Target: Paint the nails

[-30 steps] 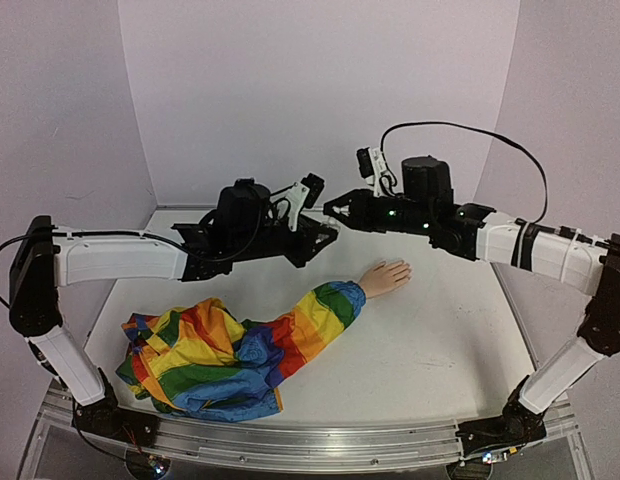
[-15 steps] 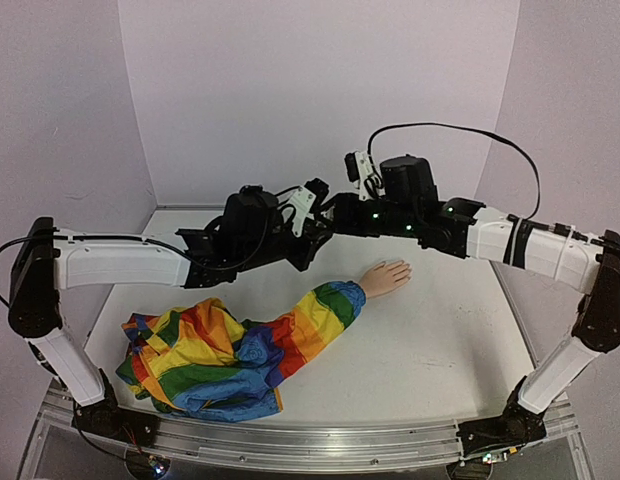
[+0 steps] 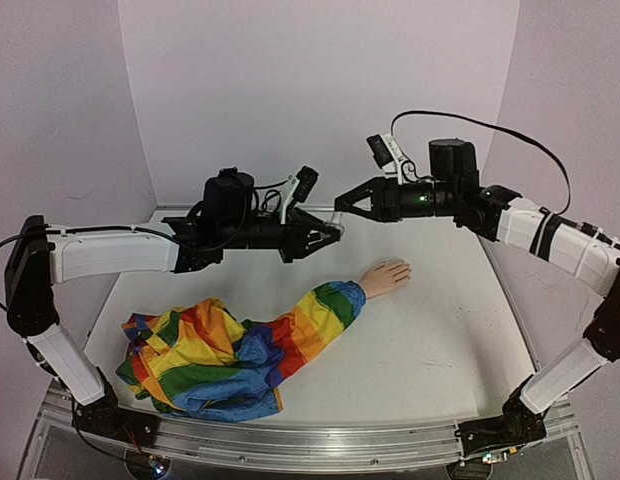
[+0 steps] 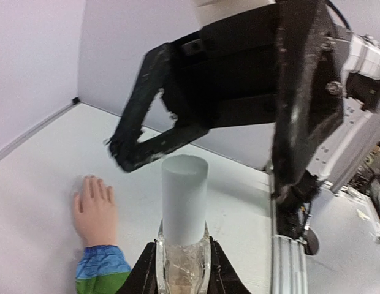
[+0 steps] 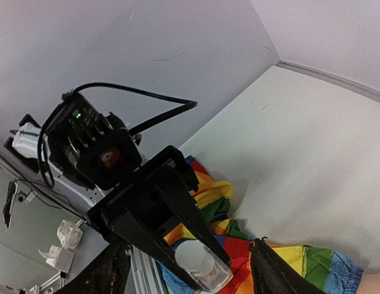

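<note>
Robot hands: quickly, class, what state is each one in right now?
Left hand: closed, holding the small clear bottle with a pale cylindrical cap.
Right hand: open, holding nothing.

Soft, even light filled the top view and tinted the walls (image 3: 320, 90) and the table (image 3: 430, 330) pale lilac; the shadows cast on the table were faint and soft-edged, with a darker one hugging the rainbow sleeve (image 3: 240, 350); the wide lens bowed the table's near edge and the wall corners; the black left gripper (image 3: 333, 232) and right gripper (image 3: 340, 207) showed little surface detail; in the left wrist view the bottle (image 4: 184, 202) had a bright, crisp white cap, while its clear body between the jaws looked soft; in the right wrist view the jaws at the bottom edge were dark blurs, and the lower left corner was dim.
</note>
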Controlling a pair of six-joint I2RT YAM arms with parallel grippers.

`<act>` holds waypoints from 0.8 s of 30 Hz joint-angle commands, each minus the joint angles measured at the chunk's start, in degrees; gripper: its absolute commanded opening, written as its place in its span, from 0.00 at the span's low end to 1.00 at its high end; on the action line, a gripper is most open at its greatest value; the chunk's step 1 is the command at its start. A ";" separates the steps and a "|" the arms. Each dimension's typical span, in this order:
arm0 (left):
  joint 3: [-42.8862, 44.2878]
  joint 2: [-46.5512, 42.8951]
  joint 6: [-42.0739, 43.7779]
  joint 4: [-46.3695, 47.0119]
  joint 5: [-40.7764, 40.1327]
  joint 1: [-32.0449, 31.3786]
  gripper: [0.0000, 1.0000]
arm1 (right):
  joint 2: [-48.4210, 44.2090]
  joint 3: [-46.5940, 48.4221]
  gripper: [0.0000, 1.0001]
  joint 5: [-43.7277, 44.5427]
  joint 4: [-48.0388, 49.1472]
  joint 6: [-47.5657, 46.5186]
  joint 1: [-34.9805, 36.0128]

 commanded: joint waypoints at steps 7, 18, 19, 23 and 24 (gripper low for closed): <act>5.97 0.64 -7.16 3.95 26.20 -0.30 0.00 | -1.98 -0.11 0.34 -19.17 4.60 -2.13 -0.06; 7.00 0.94 -6.52 4.11 23.87 -0.30 0.00 | -2.28 -1.80 0.25 -21.41 5.35 -1.96 0.02; 7.02 0.89 -6.35 4.11 23.46 -0.30 0.00 | -2.24 -1.90 0.25 -21.41 5.44 -2.02 -0.01; 7.15 0.82 -5.84 4.11 21.50 -0.30 0.00 | -2.02 -1.97 0.16 -20.68 5.74 -1.81 0.06; 7.00 0.68 -5.73 4.11 20.53 -0.31 0.00 | -2.02 -1.95 0.11 -20.18 5.82 -1.76 0.00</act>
